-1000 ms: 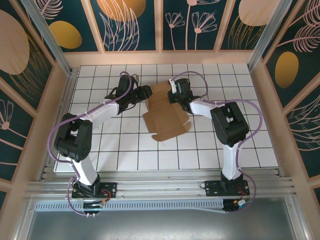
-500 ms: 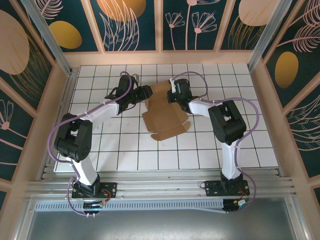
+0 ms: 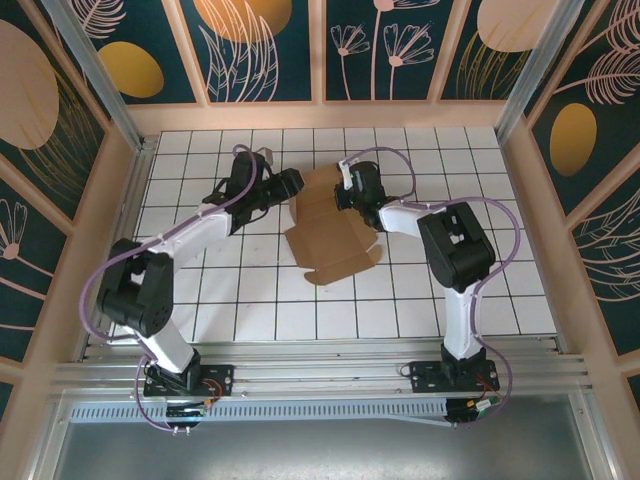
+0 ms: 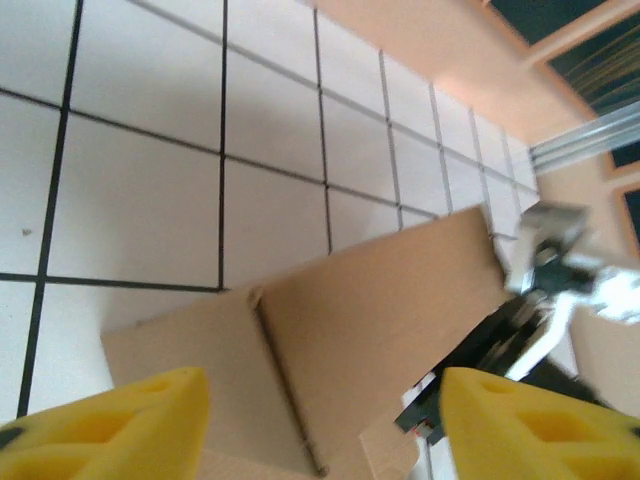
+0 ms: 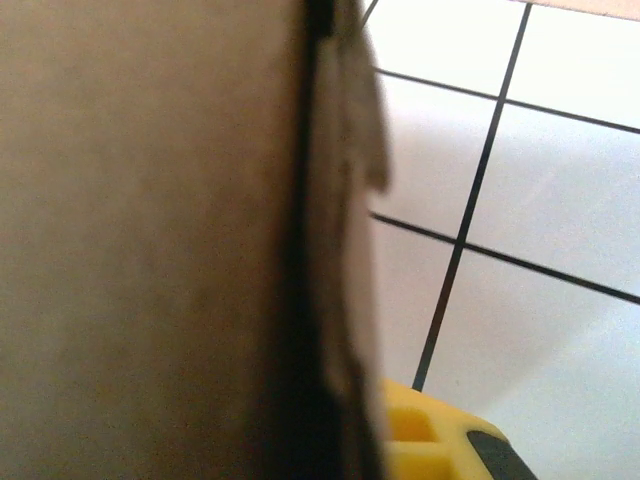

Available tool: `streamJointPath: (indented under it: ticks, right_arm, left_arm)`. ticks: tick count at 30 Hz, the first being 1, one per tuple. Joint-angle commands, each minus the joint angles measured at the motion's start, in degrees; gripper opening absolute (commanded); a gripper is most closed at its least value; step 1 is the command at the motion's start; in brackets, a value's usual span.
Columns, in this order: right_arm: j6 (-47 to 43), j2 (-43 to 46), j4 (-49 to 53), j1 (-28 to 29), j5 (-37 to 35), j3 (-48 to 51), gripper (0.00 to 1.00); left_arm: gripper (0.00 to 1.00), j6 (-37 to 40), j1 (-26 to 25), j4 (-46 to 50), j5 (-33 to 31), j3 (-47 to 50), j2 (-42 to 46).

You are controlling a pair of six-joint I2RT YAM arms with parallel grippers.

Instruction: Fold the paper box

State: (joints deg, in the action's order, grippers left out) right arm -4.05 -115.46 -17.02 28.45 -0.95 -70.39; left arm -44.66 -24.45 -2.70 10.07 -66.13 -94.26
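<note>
Top external showed us the brown corrugated paper box (image 3: pixel 335 232) mid-table, the left gripper (image 3: pixel 293 186) spread apart just beside its far-left edge, the right gripper (image 3: pixel 343 192) clamped on its far flap.

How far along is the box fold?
Early. Done: little; the box lies mostly flat as a blank, creases visible. In hand: the right gripper looks shut on its far-right flap; the left gripper is open at the far-left edge. Left: raising the walls, tucking flaps, closing.
</note>
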Motion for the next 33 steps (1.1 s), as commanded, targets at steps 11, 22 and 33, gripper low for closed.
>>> streamJointPath:
  ticks: [11,22,33]
  right_arm:
    - [-74.5,14.9,42.7,-1.4,-16.1,-8.2,0.0]
    - [-86.2,7.7,38.5,5.2,-16.8,-6.2,0.04]
    - [-82.3,7.0,30.0,8.6,-10.3,-4.8,0.45]
  left_arm:
    - [0.81,20.7,-0.2,-9.8,-12.9,13.4,26.7]
    - [0.8,21.0,-0.2,-12.1,-11.1,17.4,27.5]
    - [0.79,15.5,-0.2,-15.5,-10.0,19.8,23.7]
